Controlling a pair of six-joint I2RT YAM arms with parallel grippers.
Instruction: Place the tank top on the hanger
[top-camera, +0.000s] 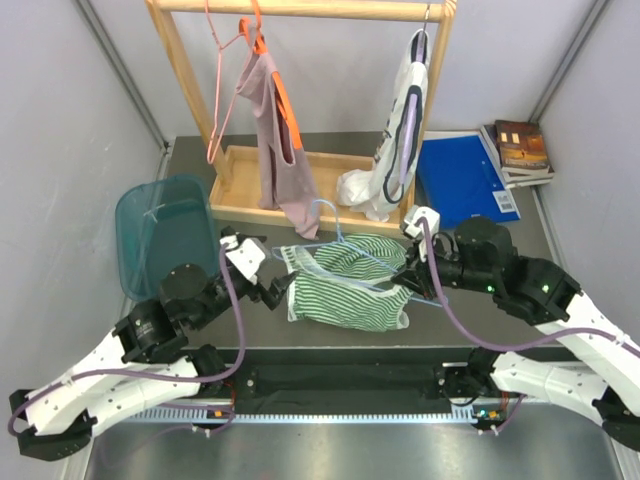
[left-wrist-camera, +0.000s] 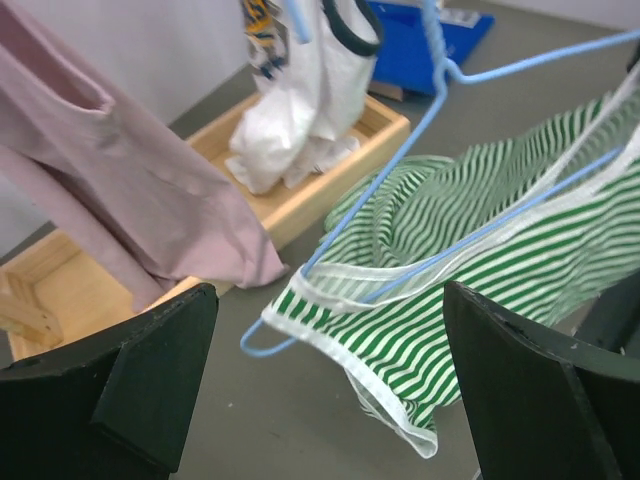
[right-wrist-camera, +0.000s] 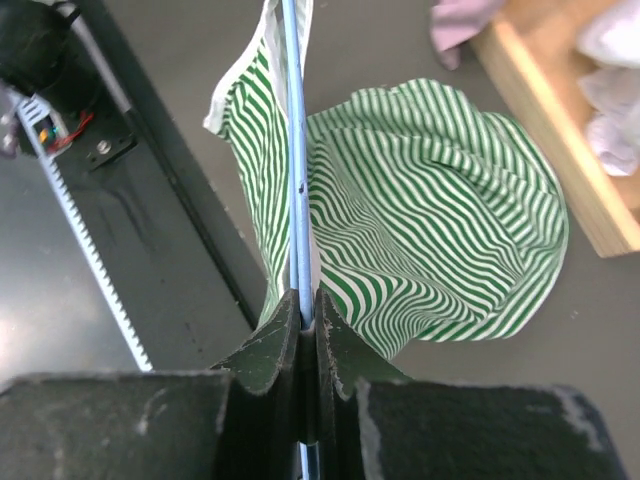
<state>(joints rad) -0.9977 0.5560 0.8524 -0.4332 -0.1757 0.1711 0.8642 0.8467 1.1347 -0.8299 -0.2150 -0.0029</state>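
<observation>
Right wrist, R jaws clamp thin wire hanger (right-wrist-camera: 294, 150), striped tank top (right-wrist-camera: 430, 200), L jaws apart.

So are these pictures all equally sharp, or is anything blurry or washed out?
Top external view: evenly lit, sharp, with a pale sheen on the front ledge. Left wrist view: the stripes of the tank top are crisp, the mauve top nearer the lens softer. Right wrist view: the hanger is sharp, the wooden tray in the corner blurred, its white cloth washed out.
</observation>
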